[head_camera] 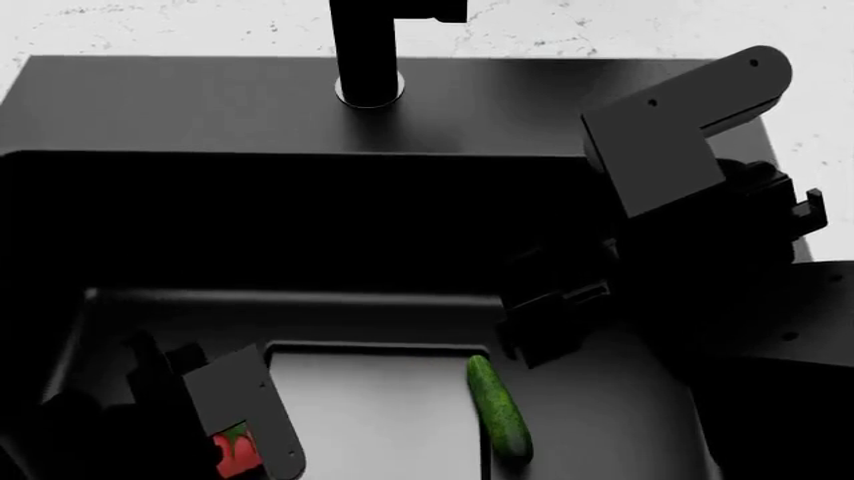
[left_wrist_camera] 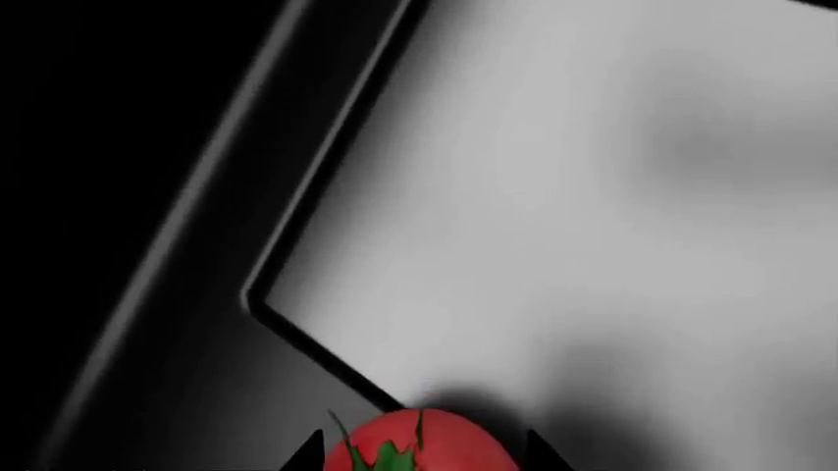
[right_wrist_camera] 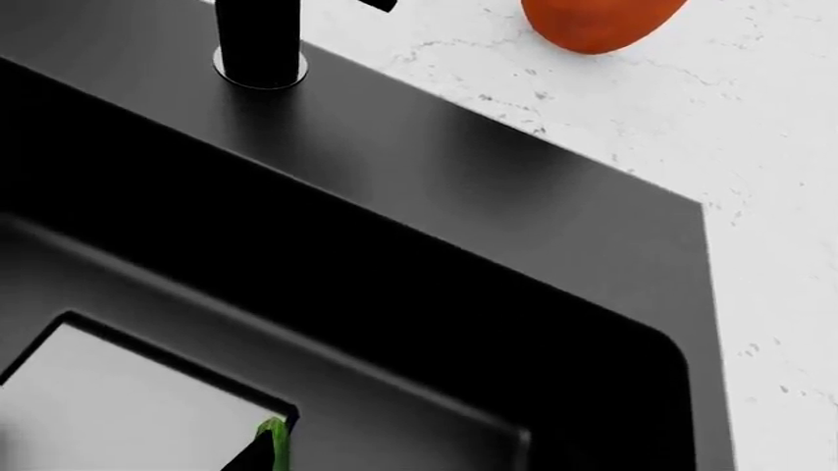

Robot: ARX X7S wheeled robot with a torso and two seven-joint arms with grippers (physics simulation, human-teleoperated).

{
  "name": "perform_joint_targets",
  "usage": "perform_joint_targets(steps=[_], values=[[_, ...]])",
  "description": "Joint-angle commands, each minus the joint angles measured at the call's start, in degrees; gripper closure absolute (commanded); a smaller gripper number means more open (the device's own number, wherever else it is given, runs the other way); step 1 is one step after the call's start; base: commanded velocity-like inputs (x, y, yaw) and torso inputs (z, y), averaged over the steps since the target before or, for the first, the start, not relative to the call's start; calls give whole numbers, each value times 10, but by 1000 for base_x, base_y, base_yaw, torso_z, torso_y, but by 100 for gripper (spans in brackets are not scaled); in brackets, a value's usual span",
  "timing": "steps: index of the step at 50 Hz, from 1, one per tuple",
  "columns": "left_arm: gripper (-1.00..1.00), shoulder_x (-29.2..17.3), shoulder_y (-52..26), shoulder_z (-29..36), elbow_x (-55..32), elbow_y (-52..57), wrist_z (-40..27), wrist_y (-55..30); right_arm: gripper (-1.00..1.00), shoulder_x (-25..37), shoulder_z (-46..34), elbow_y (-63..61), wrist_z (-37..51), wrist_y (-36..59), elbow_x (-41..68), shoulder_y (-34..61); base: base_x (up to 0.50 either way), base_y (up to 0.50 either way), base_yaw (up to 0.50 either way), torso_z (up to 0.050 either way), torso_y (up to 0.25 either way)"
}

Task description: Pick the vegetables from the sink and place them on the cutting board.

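The red tomato [left_wrist_camera: 422,444] with its green stem star sits between my left gripper's [left_wrist_camera: 422,459] two black fingertips, low over the pale grey cutting board's edge. In the head view it shows red inside the left gripper [head_camera: 240,445] at the basin's near left. The dark green bumpy cucumber [head_camera: 498,408] lies at the cutting board's edge. My right gripper [head_camera: 545,322] hangs open just above the cucumber's far end. The cucumber's tip [right_wrist_camera: 273,440] shows beside one fingertip [right_wrist_camera: 246,456] in the right wrist view. The cutting board lies in the sink.
The black faucet [head_camera: 367,50] stands on the sink's back rim [head_camera: 200,100]. An orange-red rounded object [right_wrist_camera: 596,25] without a stem lies on the white speckled counter [right_wrist_camera: 772,196] behind the sink. The basin's steep black walls surround both grippers.
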Motion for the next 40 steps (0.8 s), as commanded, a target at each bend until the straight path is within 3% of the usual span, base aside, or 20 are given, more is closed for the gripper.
perform_joint_targets(steps=[1,5,17,24,27,40], values=[[100,32,98,-62,12,-36,-21,29,-100,-5,7,-7,-9,-8,-14,11,14,11,5,-23,-26],[100,29,96,-80,28,-17,-55,61,-100,-5,9,-7,-3,-7,-8,13,10,11,2,-23,-26],[100,9,107,-146,8,142,-87,8,-100,-4,8,-9,5,-7,2,15,1,4,3,-15,-16],[100,-3,126,-188,2,201,-112,29,-100,-7,7,-3,16,-1,14,21,-4,8,8,-14,-12],[100,-5,137,-206,3,213,-123,76,-100,-11,7,5,26,3,23,21,-3,10,10,-16,-14],[100,-7,160,-267,-38,246,-117,126,-100,-33,-20,41,45,26,35,37,1,14,12,-22,-19]])
